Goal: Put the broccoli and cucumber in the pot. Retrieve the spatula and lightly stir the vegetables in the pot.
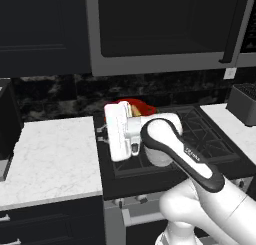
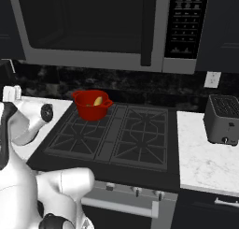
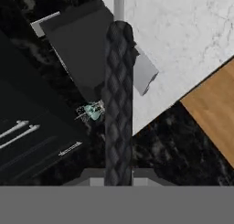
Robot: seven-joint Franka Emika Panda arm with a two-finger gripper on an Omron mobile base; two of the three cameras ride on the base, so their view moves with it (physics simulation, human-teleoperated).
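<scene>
black textured spatula handle (image 3: pixel 118 104) runs straight up from the bottom of the hand view, right at the fingers, so gripper (image 3: pixel 118 182) is clamped on it; jaws pinched nearly together, thin handle between. handle end sits over a dark grey boxy appliance (image 3: pixel 87 58) on white marble counter (image 3: pixel 183 40). wood floor (image 3: pixel 215 113) at right, dark cabinet fronts w/ handles at left. spatula head not seen here.

left base view: arm elbow and big white wrist block are closest, wrist hangs over the left side of the black stove (image 1: pixel 200 139). red pot (image 1: pixel 145 108) peeks out behind the wrist, mostly hidden. marble counter left of stove, microwave above.

right base view: pot sits on the back left burner, upright, both loop handles showing. cucumber (image 2: pixel 98 101) lies inside, yellowish bit against the inner wall. broccoli can't be made out, prob. lower in the pot or hidden by the rim. toaster (image 2: pixel 223 120) on the right counter, well apart from the pot.

handling, my read: spatula is light, stiff, thin handle so it can twist in a 2-finger pinch; grip looks to be well down the handle, which gives less reach but better leverage. stir should be gentle, veg are small and light and will skid. pot prob. heavy enough not to slide.
</scene>
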